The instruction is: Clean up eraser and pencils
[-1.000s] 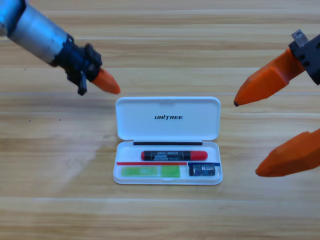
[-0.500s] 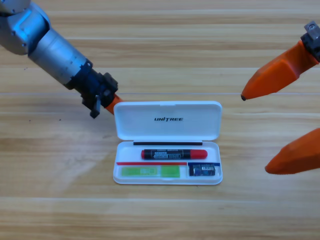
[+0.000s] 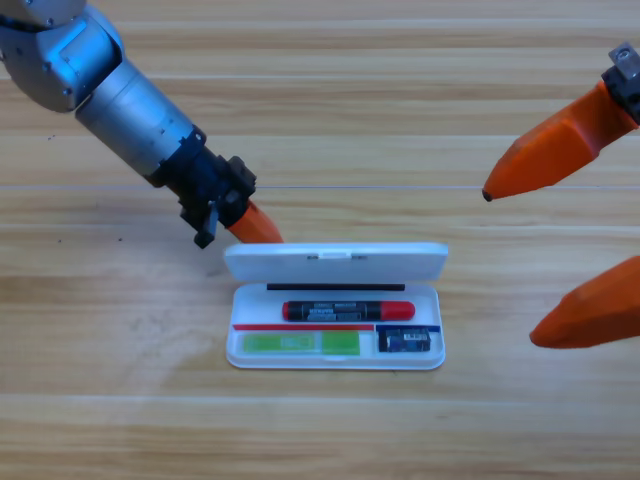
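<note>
The white case (image 3: 336,356) lies at the table's middle with its lid (image 3: 335,260) tipped up, about halfway over. In the tray's upper slot lies the black pencil with red ends (image 3: 348,310). The pale green pencil (image 3: 300,343) is in the lower left slot. To its right, in the lower right slot, sits the dark eraser (image 3: 405,341). My left gripper (image 3: 256,227) is shut, its orange tip against the lid's back left edge. My right gripper (image 3: 510,268) hangs open at the right edge, holding nothing.
The grey left arm (image 3: 120,95) slants in from the upper left corner down to the case. Bare wooden table (image 3: 330,120) surrounds the case on all sides.
My left gripper has moved down and right to the lid's back edge. The lid has swung from lying flat open to standing tilted. The right gripper has drawn slightly back to the right.
</note>
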Tool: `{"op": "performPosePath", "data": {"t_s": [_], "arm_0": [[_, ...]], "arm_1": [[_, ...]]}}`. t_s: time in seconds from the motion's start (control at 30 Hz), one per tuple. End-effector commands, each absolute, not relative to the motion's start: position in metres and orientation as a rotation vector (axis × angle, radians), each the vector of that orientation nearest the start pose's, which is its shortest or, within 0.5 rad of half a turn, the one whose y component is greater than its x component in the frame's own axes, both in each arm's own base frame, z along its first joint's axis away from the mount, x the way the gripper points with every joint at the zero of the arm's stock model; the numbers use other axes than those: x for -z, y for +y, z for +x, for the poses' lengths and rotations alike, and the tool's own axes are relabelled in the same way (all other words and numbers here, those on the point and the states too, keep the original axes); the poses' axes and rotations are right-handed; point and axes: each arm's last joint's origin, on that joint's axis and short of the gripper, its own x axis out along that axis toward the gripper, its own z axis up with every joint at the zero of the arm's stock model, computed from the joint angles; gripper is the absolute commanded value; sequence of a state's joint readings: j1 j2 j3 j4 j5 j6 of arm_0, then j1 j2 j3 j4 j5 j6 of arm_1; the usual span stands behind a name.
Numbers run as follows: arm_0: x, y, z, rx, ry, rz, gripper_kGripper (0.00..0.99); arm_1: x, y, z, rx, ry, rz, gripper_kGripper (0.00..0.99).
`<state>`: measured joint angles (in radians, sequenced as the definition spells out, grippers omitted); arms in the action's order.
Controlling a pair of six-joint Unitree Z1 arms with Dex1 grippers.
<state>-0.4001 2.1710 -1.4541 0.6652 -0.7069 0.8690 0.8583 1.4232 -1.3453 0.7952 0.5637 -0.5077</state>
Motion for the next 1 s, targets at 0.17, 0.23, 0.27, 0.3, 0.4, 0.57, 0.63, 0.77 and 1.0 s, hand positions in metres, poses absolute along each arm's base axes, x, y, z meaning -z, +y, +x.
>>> {"op": "performPosePath", "data": {"t_s": [0.17, 0.23, 0.27, 0.3, 0.4, 0.57, 0.63, 0.77, 1.0], "arm_0": [[-0.185, -0.210, 0.351, 1.513, 0.940, 0.460, 0.000], [-0.183, -0.213, 0.348, 1.515, 0.952, 0.473, 0.000], [-0.183, -0.214, 0.346, 1.519, 0.954, 0.479, 0.000], [-0.181, -0.215, 0.344, 1.522, 0.958, 0.483, 0.000], [-0.181, -0.217, 0.340, 1.524, 0.965, 0.497, 0.000], [-0.180, -0.218, 0.331, 1.519, 0.970, 0.547, 0.000], [-0.179, -0.220, 0.329, 1.518, 0.969, 0.559, 0.000], [-0.176, -0.220, 0.327, 1.509, 0.975, 0.579, 0.000], [-0.167, -0.224, 0.320, 1.505, 0.978, 0.609, 0.000]], "arm_1": [[-0.400, 0.195, 0.141, -1.517, 0.604, -0.504, 0.983], [-0.400, 0.195, 0.141, -1.518, 0.604, -0.503, 0.983], [-0.399, 0.195, 0.141, -1.517, 0.606, -0.504, 0.983], [-0.399, 0.195, 0.141, -1.517, 0.608, -0.504, 0.983], [-0.399, 0.195, 0.141, -1.518, 0.608, -0.503, 0.983], [-0.398, 0.195, 0.141, -1.518, 0.611, -0.503, 0.983], [-0.398, 0.195, 0.141, -1.518, 0.611, -0.503, 0.983], [-0.398, 0.195, 0.141, -1.520, 0.613, -0.503, 0.983], [-0.398, 0.195, 0.141, -1.521, 0.612, -0.502, 0.983]]}}
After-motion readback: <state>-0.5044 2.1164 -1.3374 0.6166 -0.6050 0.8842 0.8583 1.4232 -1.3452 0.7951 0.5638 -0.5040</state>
